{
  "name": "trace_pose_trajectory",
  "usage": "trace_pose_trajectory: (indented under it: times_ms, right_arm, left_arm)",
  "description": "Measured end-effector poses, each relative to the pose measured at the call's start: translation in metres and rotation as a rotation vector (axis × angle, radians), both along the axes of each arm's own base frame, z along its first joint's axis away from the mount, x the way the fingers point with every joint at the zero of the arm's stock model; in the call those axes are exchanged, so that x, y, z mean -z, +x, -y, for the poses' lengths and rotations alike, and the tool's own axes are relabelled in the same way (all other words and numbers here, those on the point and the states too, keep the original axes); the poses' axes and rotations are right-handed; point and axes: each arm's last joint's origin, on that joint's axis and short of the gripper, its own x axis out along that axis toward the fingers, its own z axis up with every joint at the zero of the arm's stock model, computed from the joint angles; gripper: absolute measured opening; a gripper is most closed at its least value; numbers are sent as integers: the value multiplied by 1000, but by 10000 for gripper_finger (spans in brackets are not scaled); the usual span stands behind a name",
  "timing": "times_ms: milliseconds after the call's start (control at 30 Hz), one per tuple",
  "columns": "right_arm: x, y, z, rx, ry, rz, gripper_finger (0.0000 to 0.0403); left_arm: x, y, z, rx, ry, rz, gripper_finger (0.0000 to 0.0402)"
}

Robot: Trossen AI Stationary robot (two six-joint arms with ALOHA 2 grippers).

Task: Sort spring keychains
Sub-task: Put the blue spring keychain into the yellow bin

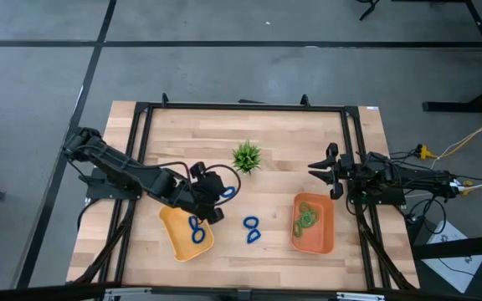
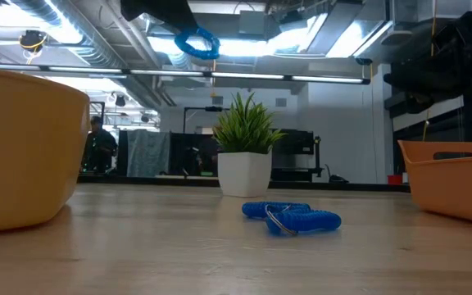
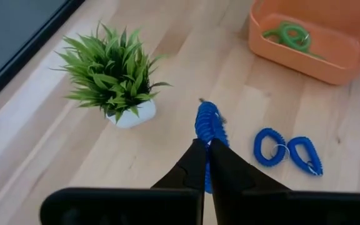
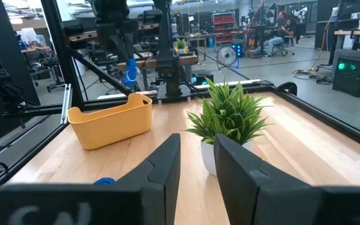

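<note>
My left gripper [image 1: 223, 196] hangs above the table between the yellow tray [image 1: 176, 224] and the plant, shut on a dark blue spring keychain [image 3: 207, 121]. Another blue keychain [image 1: 196, 230] lies inside the yellow tray. Two linked blue keychains [image 1: 251, 228] lie flat on the wood between the trays. Green keychains [image 1: 306, 218] lie in the orange tray [image 1: 326, 237]. My right gripper [image 1: 328, 175] waits open at the table's right edge, holding nothing. My left gripper pinches the blue keychain's coil between its two fingers [image 3: 195, 164], at the loop's end nearest the wrist [image 3: 206, 141]. The fingers slant down and toward the table's right. The rest of the loop sticks out past the fingertips, lifted well clear of the table [image 2: 197, 43].
A small artificial plant in a white pot [image 1: 247, 156] stands at the table's middle, toward the far edge, close to the left gripper. Black frame rails [image 1: 145, 134] run along the left, right and far edges.
</note>
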Motion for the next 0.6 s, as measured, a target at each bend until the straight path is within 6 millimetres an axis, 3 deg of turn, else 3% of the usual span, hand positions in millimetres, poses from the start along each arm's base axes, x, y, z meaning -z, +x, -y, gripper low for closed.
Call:
trace_pose_trajectory:
  times_ms: [600]
  right_arm:
    - [0, 0, 0, 0, 0, 0, 97]
  left_arm:
    - [0, -2, 1, -82, -50, 32, 3]
